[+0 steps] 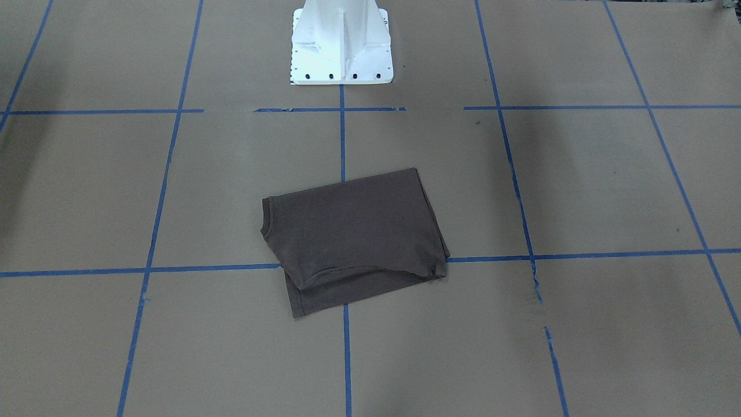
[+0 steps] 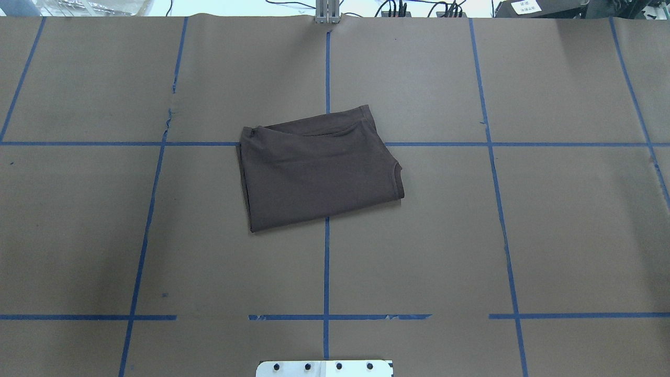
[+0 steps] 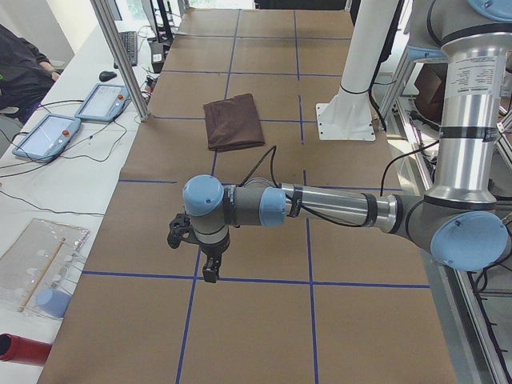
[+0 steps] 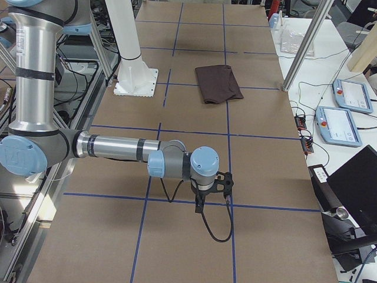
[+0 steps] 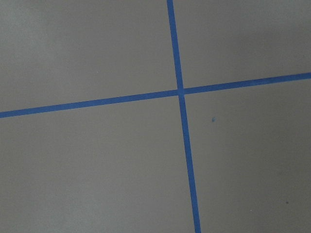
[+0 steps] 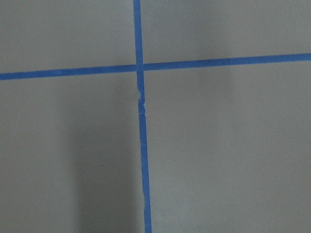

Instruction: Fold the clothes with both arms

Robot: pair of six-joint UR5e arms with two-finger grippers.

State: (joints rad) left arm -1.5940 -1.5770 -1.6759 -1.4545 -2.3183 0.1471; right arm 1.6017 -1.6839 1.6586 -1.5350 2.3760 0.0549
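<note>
Shirt (image 2: 319, 170) lies folded to a compact rectangle mid-table (image 2: 549, 235); folding looks done. Left gripper (image 3: 210, 276) and right gripper (image 4: 199, 205) hang over bare table on either side of it, likely parked clear. Jaw state: both open.

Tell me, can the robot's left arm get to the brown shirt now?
Probably yes. The left arm hangs off to the side, apart from the brown T-shirt, and only table paper lies between them, so nothing seems to block it.
</note>
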